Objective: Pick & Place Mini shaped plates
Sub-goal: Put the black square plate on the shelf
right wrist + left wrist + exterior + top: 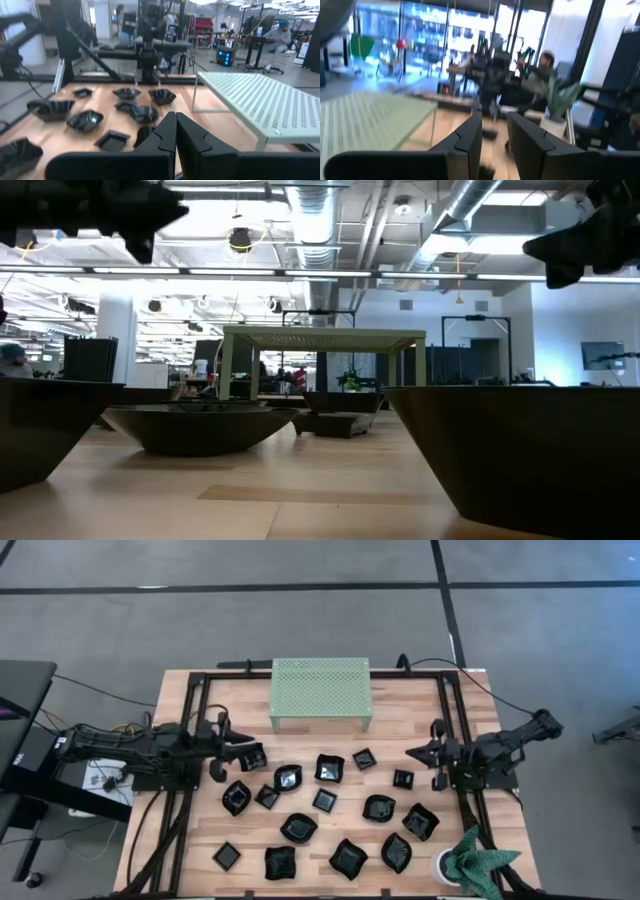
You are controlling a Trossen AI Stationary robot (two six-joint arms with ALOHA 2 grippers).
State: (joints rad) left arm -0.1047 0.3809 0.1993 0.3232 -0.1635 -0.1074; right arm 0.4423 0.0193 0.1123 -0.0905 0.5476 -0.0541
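Glossy black mini shaped plates lie scattered over the wooden table between my two arms, in front of the pale green stand. My left gripper is partly open and empty; my right gripper hovers with fingers together, holding nothing. No writing is readable.

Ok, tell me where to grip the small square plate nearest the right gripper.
Probably pinch one raised rim of the small square plate, coming straight down from above: it sits flat with straight, upturned edges and free of neighbours. The right gripper hovers close beside it, fingers closed, so open first.
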